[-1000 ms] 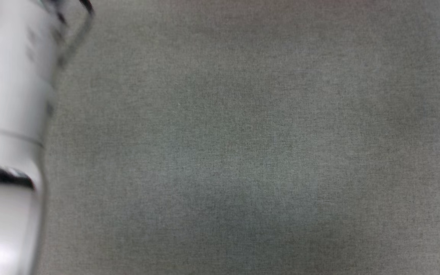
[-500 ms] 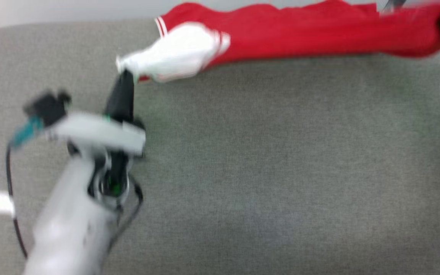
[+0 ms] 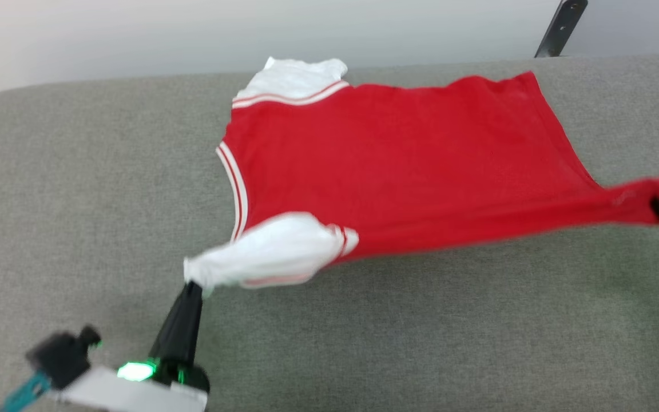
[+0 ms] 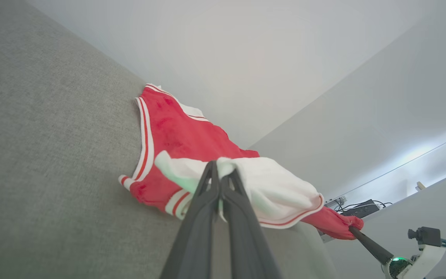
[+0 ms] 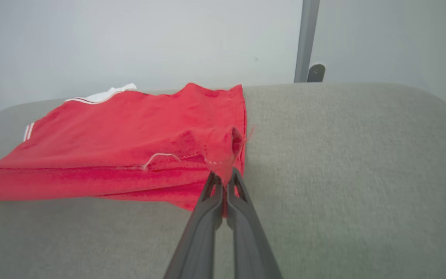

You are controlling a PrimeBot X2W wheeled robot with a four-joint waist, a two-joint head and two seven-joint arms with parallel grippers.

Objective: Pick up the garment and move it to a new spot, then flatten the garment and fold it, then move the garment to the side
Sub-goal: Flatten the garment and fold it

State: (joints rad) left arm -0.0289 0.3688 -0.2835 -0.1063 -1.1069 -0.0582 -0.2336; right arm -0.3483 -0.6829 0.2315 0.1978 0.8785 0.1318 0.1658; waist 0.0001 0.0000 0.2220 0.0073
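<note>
The left fingers [image 4: 203, 205] are pressed together on the tip of a white sleeve [image 4: 269, 186], with the cloth bunched between their ends. The right fingers [image 5: 207, 209] are also closed, pinching a red hem corner [image 5: 223, 151]. In the head view the left pair rises from the lower left and the right pair comes in at the right edge.

Between the two grips the near edge of the shirt [image 3: 398, 166] is pulled taut in a long line, lifted a little, with a shadow under it. From that edge the red cloth slopes away and lies on the grey bench [image 3: 398, 332], towards its far side. The upper face is plain red. The striped neck trim [image 3: 235, 189] faces the robot's left, and the other white sleeve [image 3: 292, 77] lies crumpled at the far left corner, near the bench's back edge.

A green light [image 3: 132, 371] glows on the left wrist. Behind the bench stands a pale wall, with a dark bracket [image 3: 561, 26] at the upper right.
</note>
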